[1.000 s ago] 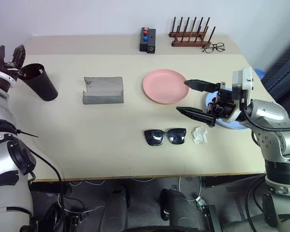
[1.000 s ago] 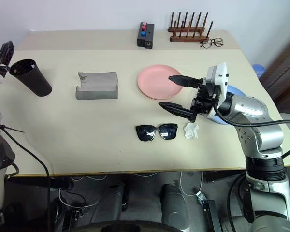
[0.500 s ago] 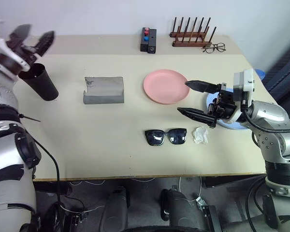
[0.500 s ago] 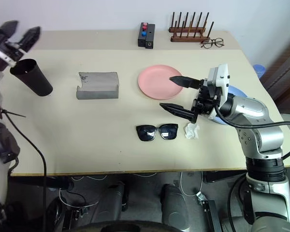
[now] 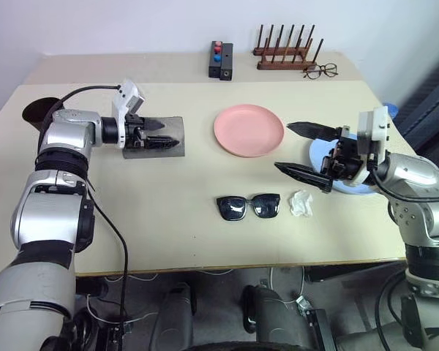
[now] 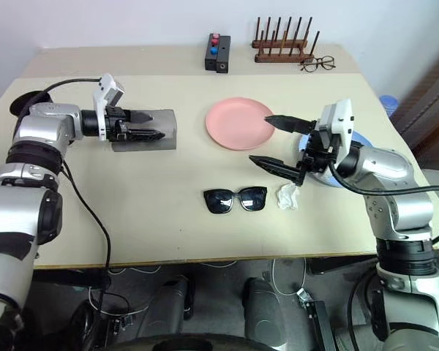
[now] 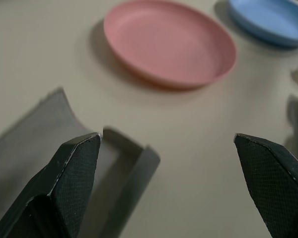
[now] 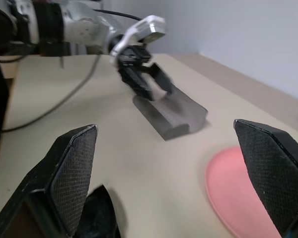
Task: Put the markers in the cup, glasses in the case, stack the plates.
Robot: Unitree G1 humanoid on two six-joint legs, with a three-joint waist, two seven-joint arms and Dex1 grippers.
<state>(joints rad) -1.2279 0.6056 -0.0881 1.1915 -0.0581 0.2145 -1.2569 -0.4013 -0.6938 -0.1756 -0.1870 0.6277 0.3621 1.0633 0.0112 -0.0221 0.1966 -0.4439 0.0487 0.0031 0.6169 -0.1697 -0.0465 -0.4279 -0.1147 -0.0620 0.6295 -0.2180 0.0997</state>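
My left gripper (image 5: pixel 163 136) hangs open just over the grey case (image 5: pixel 172 146), pointing right along it. The case's open flap (image 7: pixel 39 134) lies below its fingers. Behind that arm at the far left stands the dark cup (image 5: pixel 38 110), mostly hidden. The pink plate (image 5: pixel 249 130) lies mid-table. The light blue plate (image 5: pixel 351 186) lies at the right, partly behind my open right gripper (image 5: pixel 283 146), which hovers between the two plates and holds nothing. The black sunglasses (image 5: pixel 249 206) lie near the front edge. The markers are out of view.
A crumpled white scrap (image 5: pixel 301 203) lies right of the sunglasses. At the back stand a wooden peg rack (image 5: pixel 285 55), clear spectacles (image 5: pixel 322 71) and a black box with red and blue buttons (image 5: pixel 221 60). The table ends close to the right of the blue plate.
My left arm has swung right from above the cup and come down over the case, its gripper turning to point right. The right gripper has stayed where it was.
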